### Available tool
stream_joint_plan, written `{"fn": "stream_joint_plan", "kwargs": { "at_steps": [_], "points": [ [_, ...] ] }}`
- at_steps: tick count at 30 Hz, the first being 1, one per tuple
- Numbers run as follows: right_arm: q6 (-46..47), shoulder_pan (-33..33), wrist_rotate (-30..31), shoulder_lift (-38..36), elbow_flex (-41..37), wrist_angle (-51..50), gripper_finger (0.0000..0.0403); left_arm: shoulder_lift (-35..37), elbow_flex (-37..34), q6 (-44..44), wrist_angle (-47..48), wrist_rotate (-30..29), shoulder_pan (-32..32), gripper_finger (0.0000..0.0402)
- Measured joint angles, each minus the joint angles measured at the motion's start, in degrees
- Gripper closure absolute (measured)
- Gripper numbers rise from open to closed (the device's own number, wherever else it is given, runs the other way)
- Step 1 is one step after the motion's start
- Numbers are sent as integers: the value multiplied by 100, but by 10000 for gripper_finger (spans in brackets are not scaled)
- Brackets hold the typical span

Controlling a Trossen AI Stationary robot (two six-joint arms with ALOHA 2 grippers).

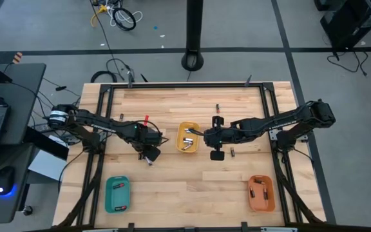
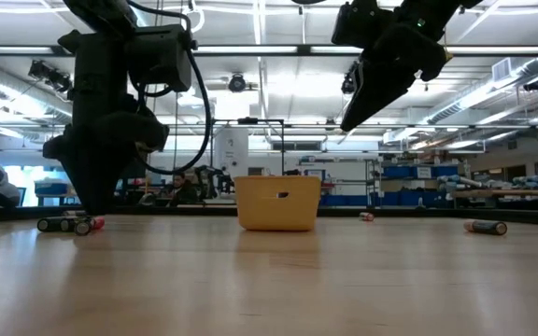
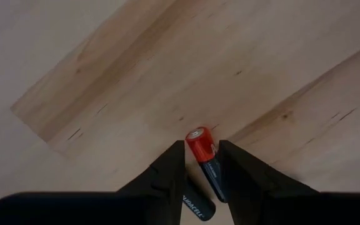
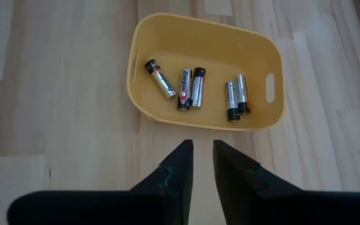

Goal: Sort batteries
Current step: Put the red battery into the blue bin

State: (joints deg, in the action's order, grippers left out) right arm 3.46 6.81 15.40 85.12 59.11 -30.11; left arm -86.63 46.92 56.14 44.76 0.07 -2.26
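Our left gripper (image 3: 200,167) is parted low over the desk (image 3: 167,69) around a battery, red end pointing forward; our right gripper (image 4: 203,164), slightly parted, empty, hangs beside the yellow tray (image 4: 167,119).

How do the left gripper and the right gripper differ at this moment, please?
The left gripper is down at the table parted over a battery; the right gripper holds nothing. The left works over bare wood, while the right hangs raised beside the yellow tray, which holds five batteries. Both have dark two-finger jaws.
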Motion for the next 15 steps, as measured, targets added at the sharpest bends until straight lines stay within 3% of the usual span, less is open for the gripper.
{"fn": "stream_joint_plan", "kwargs": {
  "at_steps": [15],
  "points": [
    [0, 0, 2, 0, 0, 0, 331, 0, -2, 116, -29, 20, 0, 296]
  ]
}}
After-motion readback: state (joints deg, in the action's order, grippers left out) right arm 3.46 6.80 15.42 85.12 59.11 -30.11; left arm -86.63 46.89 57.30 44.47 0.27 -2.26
